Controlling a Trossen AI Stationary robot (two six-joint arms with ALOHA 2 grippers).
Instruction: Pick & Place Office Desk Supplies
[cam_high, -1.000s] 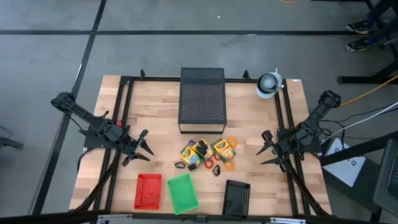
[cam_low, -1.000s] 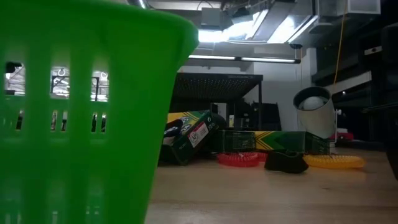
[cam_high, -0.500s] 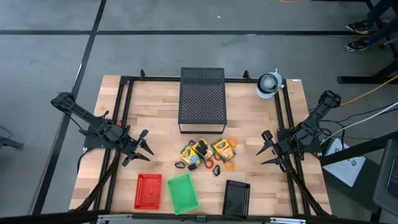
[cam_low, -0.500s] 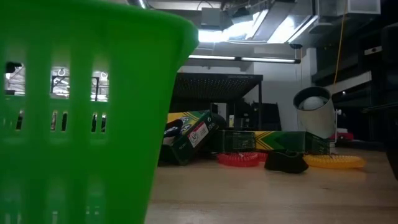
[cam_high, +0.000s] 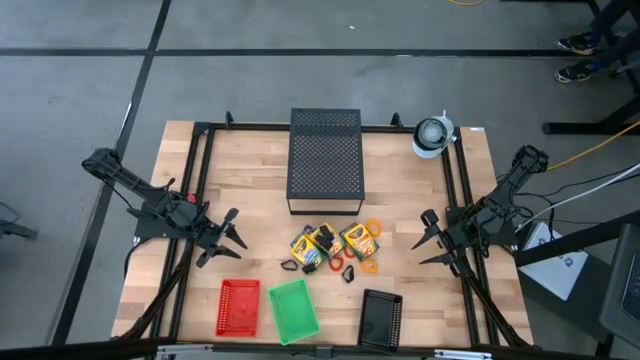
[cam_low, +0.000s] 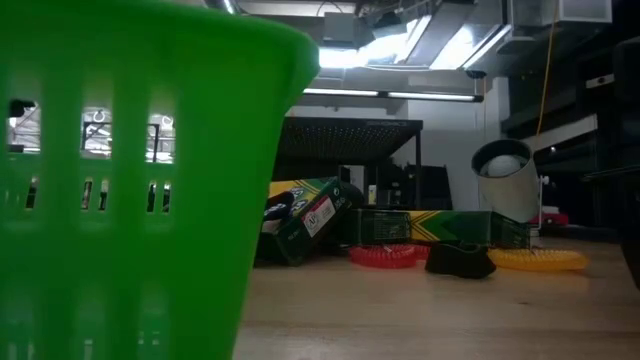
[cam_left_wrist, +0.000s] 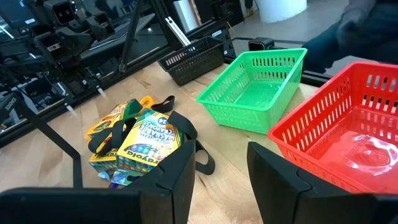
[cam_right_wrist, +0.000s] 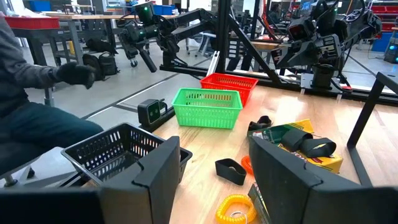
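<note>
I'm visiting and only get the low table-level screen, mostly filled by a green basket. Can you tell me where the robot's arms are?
Observer: Neither shows there. From above, the left gripper hovers open left of the supplies pile; the right gripper hovers open right of it.
Operator: Are there other baskets?
Observer: Yes. A red basket sits left of the green basket, a black basket to its right.
Operator: Anything inside them?
Observer: The left wrist view shows the green and red ones empty.
</note>
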